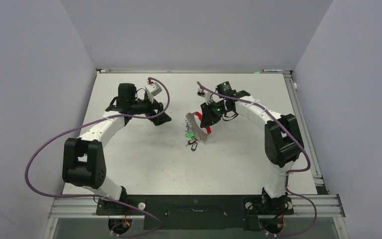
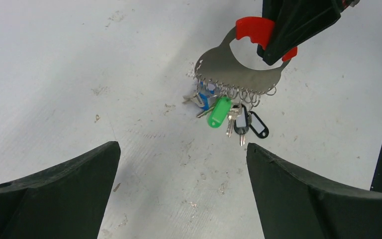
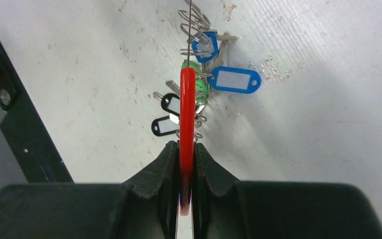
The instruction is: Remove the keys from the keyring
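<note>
The keyring is a silvery-grey plate with a bright red loop on top, held upright with its lower edge near the table. My right gripper is shut on the red part of the keyring. The keys hang from small rings along the plate's lower edge, with blue, green and black tags, and rest on the table. In the top view the keyring and the keys lie mid-table under the right gripper. My left gripper is open and empty, a short way left of the keys.
The white table is walled at the back and on both sides. Purple cables loop off both arms. A rail runs along the right edge of the table.
</note>
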You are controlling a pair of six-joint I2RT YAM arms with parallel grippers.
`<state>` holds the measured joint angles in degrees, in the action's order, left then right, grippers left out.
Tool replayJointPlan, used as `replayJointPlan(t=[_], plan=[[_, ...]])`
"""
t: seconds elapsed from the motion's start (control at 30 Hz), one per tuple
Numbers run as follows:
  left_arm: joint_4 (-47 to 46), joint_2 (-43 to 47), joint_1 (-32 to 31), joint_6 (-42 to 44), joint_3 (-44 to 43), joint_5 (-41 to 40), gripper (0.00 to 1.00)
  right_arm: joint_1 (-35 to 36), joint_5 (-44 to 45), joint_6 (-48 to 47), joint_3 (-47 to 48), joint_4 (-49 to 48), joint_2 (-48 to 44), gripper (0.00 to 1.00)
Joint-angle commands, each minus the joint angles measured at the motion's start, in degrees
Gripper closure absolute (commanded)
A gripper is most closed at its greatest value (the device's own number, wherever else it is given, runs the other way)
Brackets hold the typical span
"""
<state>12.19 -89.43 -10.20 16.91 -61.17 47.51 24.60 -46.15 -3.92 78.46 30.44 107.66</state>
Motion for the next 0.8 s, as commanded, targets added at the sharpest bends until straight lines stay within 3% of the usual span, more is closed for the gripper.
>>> replayJointPlan(t=[0.0, 0.3, 0.5, 0.63, 0.77], plan=[[-12.39, 1.18, 3.25, -10.0, 2.65, 7.55, 0.04, 1.22, 10.2, -12.81, 8.34, 19.28, -1.73, 0.95], [-23.14, 1.86, 4.48, -16.29, 7.06, 7.2, 0.04, 4.24, 13.93, -24.75, 19.18, 30.44, -4.56, 0.95], [-30.96, 4.88, 6.6, -22.22, 9.4, -3.06, 0.04, 5.49, 16.01, -30.49, 26.82, 37.37, -3.86, 0.95], [-41.63, 4.24, 11.66, -30.55, 11.25, 2.98, 0.04, 6.43, 16.59, -31.29, 33.04, 40.01, -2.41, 0.95], [-40.14, 3.65, 12.05, -30.89, 11.0, 4.03, 0.04, 7.27, 16.42, -30.59, 38.56, 40.95, -0.73, 0.95]])
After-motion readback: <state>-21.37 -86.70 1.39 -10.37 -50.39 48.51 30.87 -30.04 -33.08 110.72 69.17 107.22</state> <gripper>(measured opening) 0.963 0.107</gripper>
